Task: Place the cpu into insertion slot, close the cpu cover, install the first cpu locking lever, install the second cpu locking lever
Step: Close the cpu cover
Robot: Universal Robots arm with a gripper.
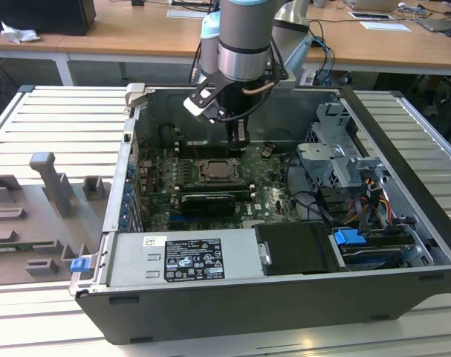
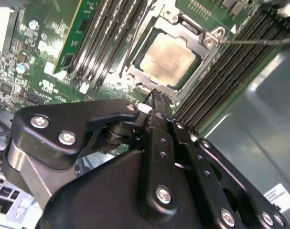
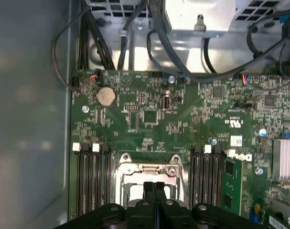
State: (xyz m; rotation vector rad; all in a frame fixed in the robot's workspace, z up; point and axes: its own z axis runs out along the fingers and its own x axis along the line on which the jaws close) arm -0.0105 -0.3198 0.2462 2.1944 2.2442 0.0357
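The cpu [image 2: 168, 59] lies flat in its insertion slot [image 1: 221, 172] on the green motherboard, its pale metal top showing. The cpu cover [image 2: 182, 27], a silvery frame, lies down around it and also appears as the cpu cover [image 3: 149, 168] in the first wrist view. A thin wire locking lever [image 2: 259, 41] juts out past the socket's corner. My gripper [image 1: 238, 143] hangs just above the socket's far edge, inside the open case. In both wrist views the gripper [image 2: 156, 95] [image 3: 155, 185] is shut, its black fingers pressed together with nothing between them.
Black memory slots [image 3: 92, 176] flank the socket on both sides. A labelled power supply [image 1: 184, 260] fills the case's near side, and a drive cage with cables [image 1: 336, 160] stands at the exterior view's right. A grey fixture plate [image 1: 39, 216] sits outside the case.
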